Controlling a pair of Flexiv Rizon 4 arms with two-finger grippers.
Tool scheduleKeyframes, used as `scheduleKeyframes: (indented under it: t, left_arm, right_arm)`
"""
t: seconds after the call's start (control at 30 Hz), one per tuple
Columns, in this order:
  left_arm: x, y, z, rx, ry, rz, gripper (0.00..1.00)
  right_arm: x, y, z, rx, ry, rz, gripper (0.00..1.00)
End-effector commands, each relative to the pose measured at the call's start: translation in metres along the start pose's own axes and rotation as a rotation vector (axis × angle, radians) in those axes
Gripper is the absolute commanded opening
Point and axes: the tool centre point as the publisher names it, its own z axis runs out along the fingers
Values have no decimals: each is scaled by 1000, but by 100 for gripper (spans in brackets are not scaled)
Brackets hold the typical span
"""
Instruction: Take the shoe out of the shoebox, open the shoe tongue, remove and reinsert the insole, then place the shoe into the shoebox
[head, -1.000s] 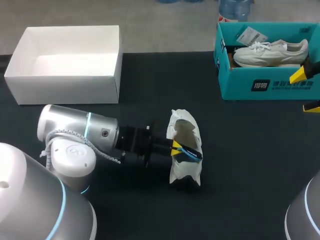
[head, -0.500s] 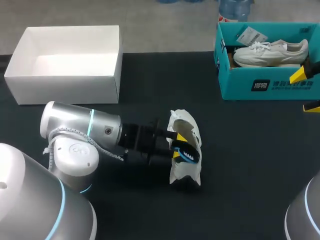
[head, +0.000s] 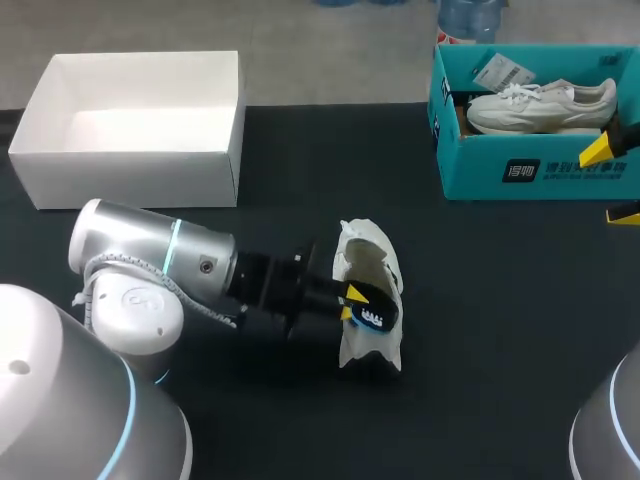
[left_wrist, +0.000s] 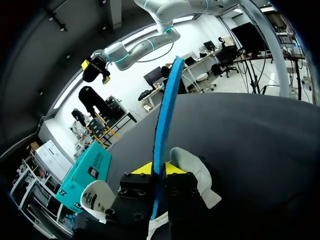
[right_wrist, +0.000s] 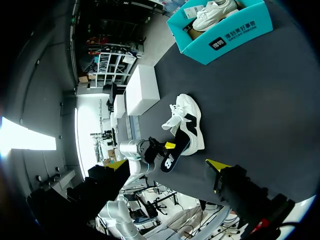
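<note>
A white shoe (head: 372, 262) stands upright in the middle of the black table. My left gripper (head: 350, 298) is at its opening, shut on the insole (head: 376, 313), whose black face with white print shows. In the left wrist view the blue insole (left_wrist: 165, 110) stands edge-on, clamped between the yellow tips of the left gripper (left_wrist: 159, 170), with the shoe (left_wrist: 194, 166) just beneath. My right gripper (head: 612, 182) hangs open at the table's right edge, near the teal shoebox (head: 530, 172). In the right wrist view the shoe (right_wrist: 192, 120) and the insole (right_wrist: 171, 155) lie well ahead.
The teal shoebox at the back right holds a second white shoe (head: 540, 105) and a paper tag. An open white box (head: 130, 180) stands at the back left. The left arm (head: 150, 265) stretches across the front left of the table.
The left gripper loosened, then closed again on the insole. The insole has turned from edge-on to showing its black printed face, and the left arm has shifted slightly left.
</note>
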Motion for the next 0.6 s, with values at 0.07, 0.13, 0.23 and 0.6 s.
scheduleKeyframes:
  t: [0.07,0.13,0.23,0.6]
  left_arm:
    - [1,7,9,-34,18,28,0]
    - [1,12,12,-44,16,30,0]
    - [-1,19,16,-60,11,37,0]
    - [-14,39,25,-118,-71,-7,0]
  right_arm:
    - [0,-1,0,-1,-2,2,100]
    - [0,-1,0,-1,-2,2,100]
    - [0,-1,0,-1,-2,2,100]
    - [0,-1,0,-1,-2,2,100]
